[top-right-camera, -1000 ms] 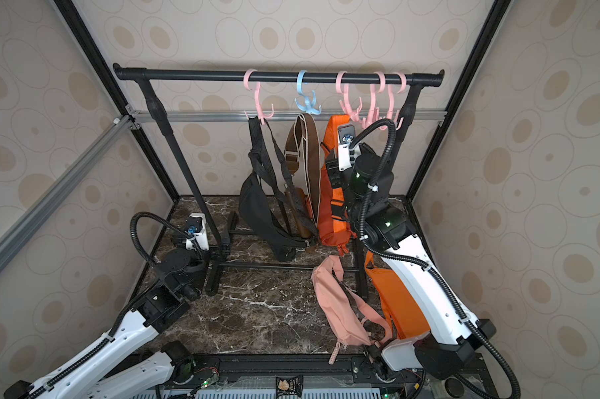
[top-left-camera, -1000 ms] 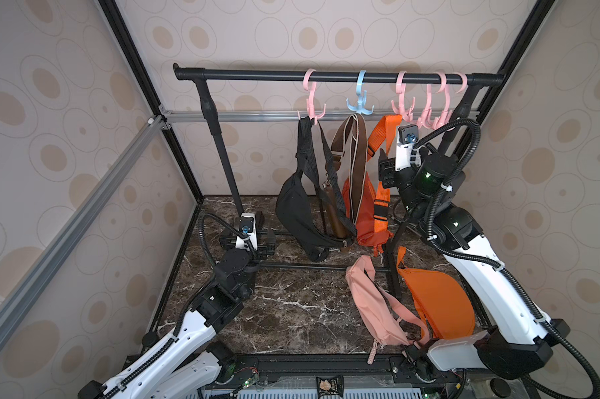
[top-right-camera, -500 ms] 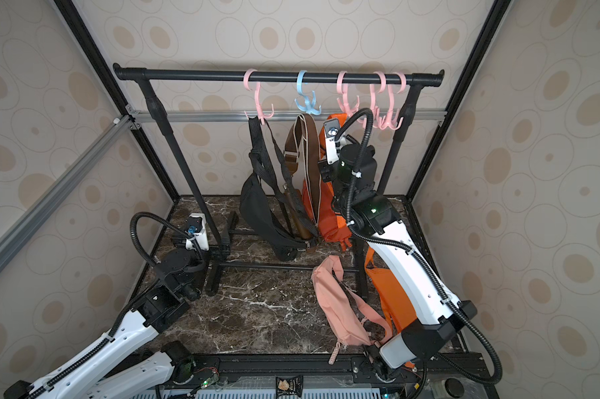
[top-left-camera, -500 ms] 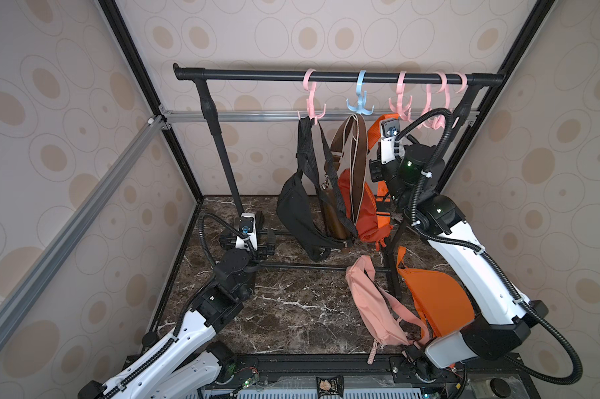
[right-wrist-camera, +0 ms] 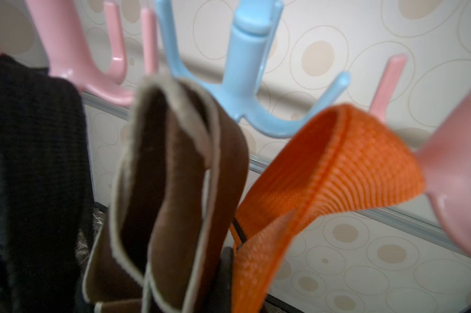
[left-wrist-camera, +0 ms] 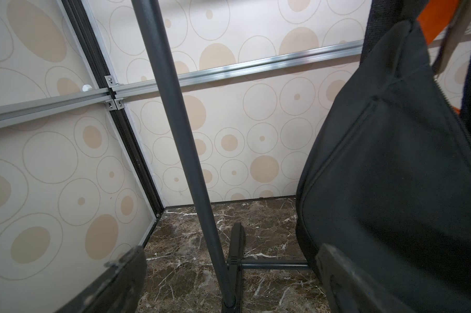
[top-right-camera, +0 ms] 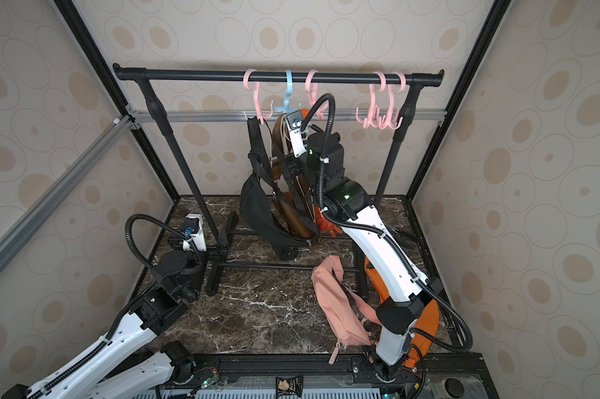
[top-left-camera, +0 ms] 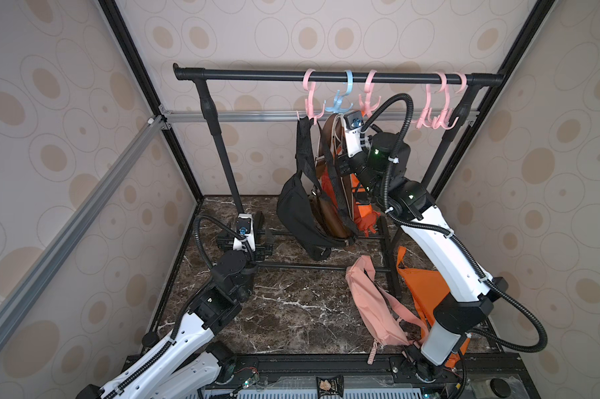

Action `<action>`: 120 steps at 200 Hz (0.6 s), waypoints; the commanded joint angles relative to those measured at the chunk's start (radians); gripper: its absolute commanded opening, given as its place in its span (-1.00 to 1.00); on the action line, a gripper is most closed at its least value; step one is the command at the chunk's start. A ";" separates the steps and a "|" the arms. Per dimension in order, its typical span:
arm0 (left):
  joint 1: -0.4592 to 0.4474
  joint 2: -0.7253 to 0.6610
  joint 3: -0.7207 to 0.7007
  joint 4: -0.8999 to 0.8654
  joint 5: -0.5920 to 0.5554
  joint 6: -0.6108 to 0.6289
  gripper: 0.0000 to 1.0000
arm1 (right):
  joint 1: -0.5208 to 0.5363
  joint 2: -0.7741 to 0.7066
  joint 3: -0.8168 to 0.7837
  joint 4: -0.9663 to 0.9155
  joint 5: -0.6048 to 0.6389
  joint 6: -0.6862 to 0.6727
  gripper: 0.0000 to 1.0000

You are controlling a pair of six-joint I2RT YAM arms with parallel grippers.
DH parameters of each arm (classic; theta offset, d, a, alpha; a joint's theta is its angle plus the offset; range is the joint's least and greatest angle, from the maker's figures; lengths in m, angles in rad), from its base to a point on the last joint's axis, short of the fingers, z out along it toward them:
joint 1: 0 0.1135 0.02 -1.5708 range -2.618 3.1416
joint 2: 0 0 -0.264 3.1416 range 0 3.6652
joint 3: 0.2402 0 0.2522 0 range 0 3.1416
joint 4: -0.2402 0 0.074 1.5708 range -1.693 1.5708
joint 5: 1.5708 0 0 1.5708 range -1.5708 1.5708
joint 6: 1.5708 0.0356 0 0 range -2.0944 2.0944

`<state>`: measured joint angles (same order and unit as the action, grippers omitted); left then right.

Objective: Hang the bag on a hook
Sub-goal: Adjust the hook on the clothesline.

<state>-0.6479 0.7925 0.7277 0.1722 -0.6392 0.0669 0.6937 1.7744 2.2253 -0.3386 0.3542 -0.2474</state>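
glossy plastic hook (right-wrist-camera: 245, 67), ribbed woven strap (right-wrist-camera: 351, 162)

Five bags (top-left-camera: 297, 214), four pink hooks (right-wrist-camera: 66, 48), one blue hook (right-wrist-camera: 245, 67).

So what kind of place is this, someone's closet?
Probably a robot test booth dressed up as a closet: a clothes rail with plastic hooks and bags, two robot arms at the front, and wallpapered walls in a metal frame.

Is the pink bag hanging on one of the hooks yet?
No, the pink bag lies slumped on the marble floor, not hung up at all.
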 commanded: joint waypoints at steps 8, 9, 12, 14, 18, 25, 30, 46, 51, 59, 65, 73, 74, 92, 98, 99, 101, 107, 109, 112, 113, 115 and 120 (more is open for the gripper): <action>0.004 -0.019 -0.001 0.035 -0.024 0.024 1.00 | 0.016 0.052 0.111 -0.049 -0.058 0.026 -1.00; 0.005 -0.019 -0.001 0.036 -0.025 0.024 1.00 | 0.016 0.055 0.116 -0.050 -0.060 0.028 -1.00; 0.005 -0.019 -0.003 0.037 -0.025 0.024 1.00 | 0.017 0.063 0.129 -0.056 -0.067 0.031 -1.00; 0.005 -0.018 -0.003 0.037 -0.024 0.024 1.00 | 0.019 0.069 0.137 -0.060 -0.071 0.035 -1.00; 0.004 -0.018 -0.003 0.037 -0.024 0.024 1.00 | 0.023 0.080 0.157 -0.068 -0.077 0.038 -1.00; 0.004 -0.017 -0.002 0.036 -0.025 0.024 1.00 | 0.031 0.101 0.186 -0.075 -0.083 0.037 -1.00; 0.005 -0.017 -0.002 0.036 -0.024 0.024 1.00 | 0.039 0.117 0.207 -0.079 -0.084 0.035 -1.00; 0.005 -0.018 -0.001 0.036 -0.029 0.025 0.99 | 0.065 0.168 0.279 -0.087 -0.083 0.022 -1.00; 0.005 -0.019 -0.003 0.036 -0.032 0.027 1.00 | 0.072 0.187 0.303 -0.090 -0.086 0.021 -1.00; 0.004 -0.020 -0.003 0.040 -0.035 0.028 1.00 | 0.081 0.216 0.344 -0.098 -0.091 0.025 -1.00; 0.004 -0.021 -0.004 0.041 -0.037 0.030 1.00 | 0.085 0.237 0.374 -0.105 -0.100 0.029 -1.00; 0.004 -0.022 -0.007 0.043 -0.040 0.033 1.00 | 0.093 0.260 0.410 -0.113 -0.109 0.034 -1.00; 0.004 -0.022 -0.007 0.044 -0.041 0.033 1.00 | 0.095 0.263 0.415 -0.112 -0.109 0.034 -1.00; 0.004 -0.023 -0.008 0.044 -0.043 0.034 1.00 | 0.102 0.294 0.449 -0.110 -0.130 0.043 -1.00; 0.004 -0.023 -0.008 0.047 -0.044 0.034 1.00 | 0.103 0.299 0.451 -0.109 -0.146 0.050 -1.00; 0.004 -0.023 -0.008 0.047 -0.044 0.035 1.00 | 0.103 0.299 0.451 -0.108 -0.151 0.051 -1.00; 0.004 -0.022 -0.008 0.046 -0.044 0.036 1.00 | 0.104 0.299 0.451 -0.110 -0.159 0.056 -1.00; 0.004 -0.024 -0.008 0.048 -0.045 0.037 1.00 | 0.103 0.304 0.450 -0.112 -0.184 0.065 -1.00; 0.004 -0.024 -0.007 0.048 -0.046 0.037 1.00 | 0.104 0.306 0.450 -0.113 -0.194 0.068 -1.00; 0.004 -0.024 -0.008 0.049 -0.046 0.037 1.00 | 0.103 0.308 0.450 -0.117 -0.211 0.073 -1.00; 0.005 -0.024 -0.009 0.049 -0.047 0.037 1.00 | 0.104 0.309 0.450 -0.118 -0.216 0.076 -1.00; 0.004 -0.024 -0.009 0.049 -0.048 0.037 1.00 | 0.104 0.310 0.450 -0.120 -0.228 0.080 -1.00; 0.005 -0.025 -0.009 0.049 -0.052 0.037 1.00 | 0.106 0.313 0.450 -0.123 -0.252 0.089 -1.00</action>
<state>-0.6479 0.7822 0.7219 0.1871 -0.6647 0.0795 0.7910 2.0712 2.6495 -0.4435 0.2203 -0.2039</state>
